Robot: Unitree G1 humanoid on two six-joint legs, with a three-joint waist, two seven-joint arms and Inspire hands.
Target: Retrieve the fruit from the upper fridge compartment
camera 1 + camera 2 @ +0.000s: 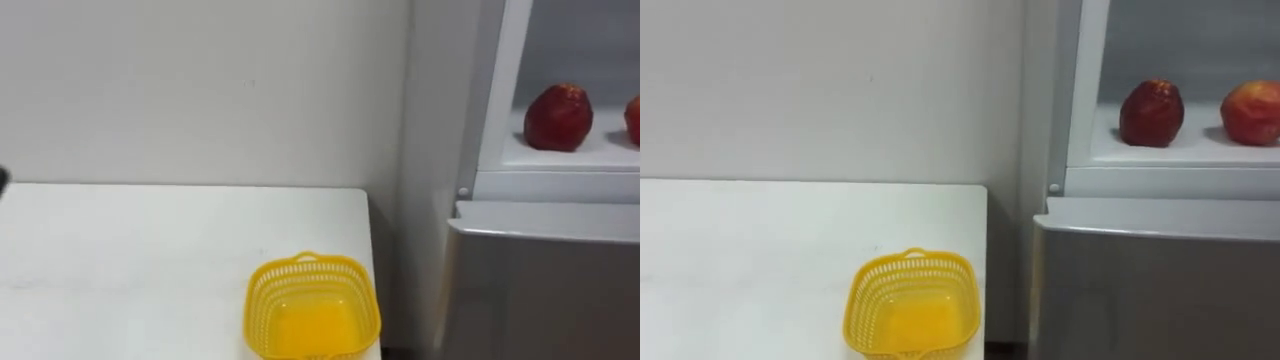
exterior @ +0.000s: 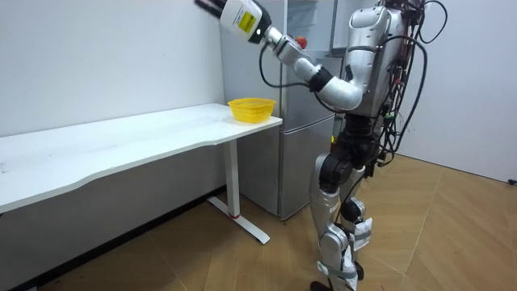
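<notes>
Meanwhile 2 apples sit in the open fridge; left hand raised, open.

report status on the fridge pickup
Left hand raised high. Dark red fruit and red-yellow fruit on the upper fridge shelf, untouched. Yellow basket empty at the table edge; nothing blocks the shelf.

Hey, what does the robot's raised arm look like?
The left arm has a rounded silver-grey upper section, black bands at the joints and a white boxy forearm casing with a yellow label. The left hand is dark.
</notes>
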